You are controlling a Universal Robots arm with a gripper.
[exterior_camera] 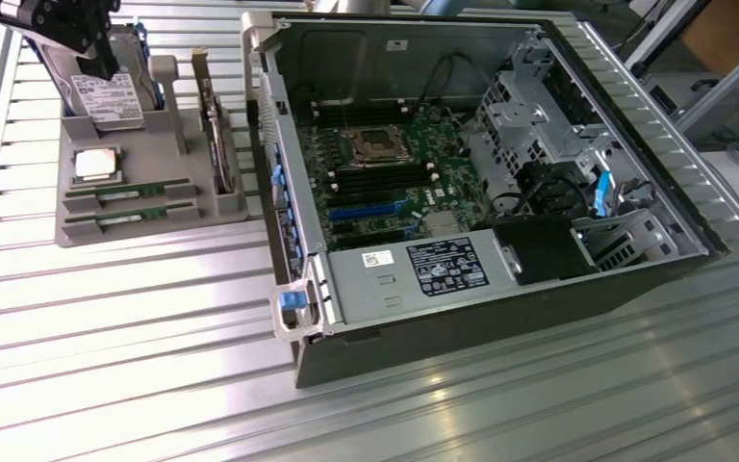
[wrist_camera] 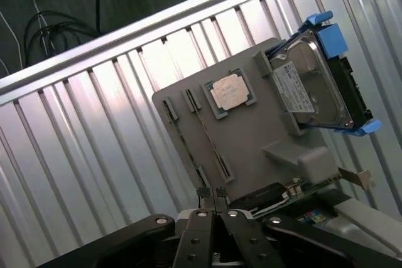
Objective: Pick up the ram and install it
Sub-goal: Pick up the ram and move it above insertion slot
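Note:
Two ram sticks lie side by side in slots at the near end of a grey holder (exterior_camera: 151, 154): one ram (exterior_camera: 132, 193) and a second stick (exterior_camera: 126, 218). In the wrist view both appear edge-on as thin lines, the ram (wrist_camera: 208, 137) and its twin (wrist_camera: 185, 145), on the holder (wrist_camera: 264, 136). My gripper (exterior_camera: 100, 67) hangs above the holder's far end, over the hard drive, well clear of the sticks. Its fingers (wrist_camera: 212, 196) are shut together with nothing between them. The open computer case (exterior_camera: 280, 115) shows the motherboard with dark memory slots (exterior_camera: 376, 178).
The holder also carries a square silver processor (exterior_camera: 96, 165), an upright hard drive (exterior_camera: 113, 91) in a blue caddy (wrist_camera: 326, 26), and a card with a metal bracket (exterior_camera: 219, 144). The case holds a power supply (exterior_camera: 434, 269) and cables. All of it rests on a ribbed metal table (exterior_camera: 113, 337).

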